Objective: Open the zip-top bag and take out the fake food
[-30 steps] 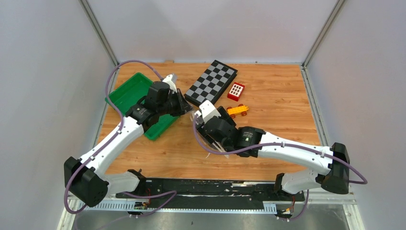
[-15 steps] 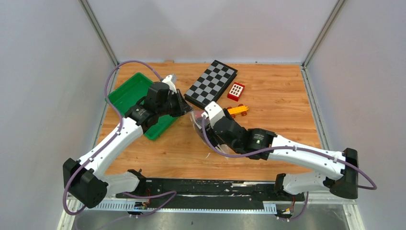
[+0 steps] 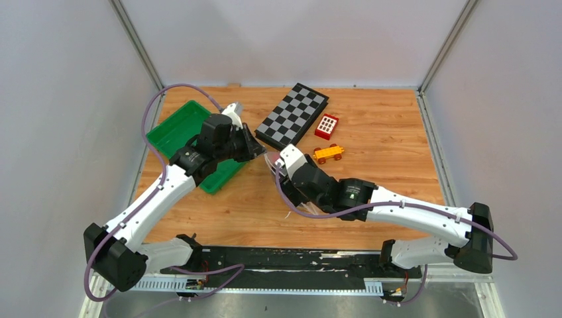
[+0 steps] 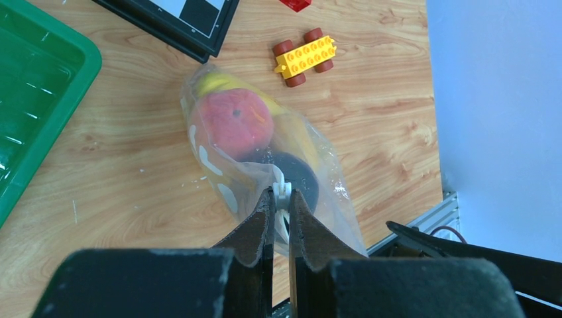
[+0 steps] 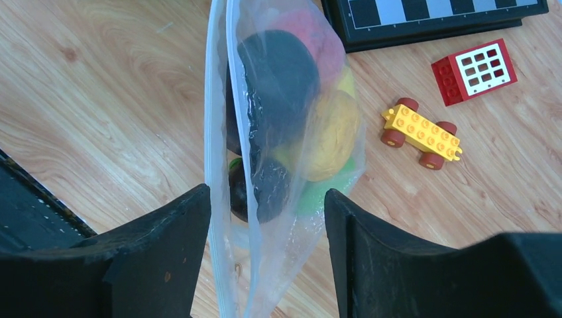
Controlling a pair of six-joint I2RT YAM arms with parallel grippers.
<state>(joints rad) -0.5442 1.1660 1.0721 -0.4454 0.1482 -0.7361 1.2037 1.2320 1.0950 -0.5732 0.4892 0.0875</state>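
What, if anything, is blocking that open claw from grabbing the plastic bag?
Nothing visible. The right gripper has its fingers on either side of the zip-top bag, with nothing between. The left gripper pinches an edge of the bag. The toy car and red block lie off to the side.

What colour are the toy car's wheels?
Dark red wheels on a yellow toy car; the right wrist view shows them best.
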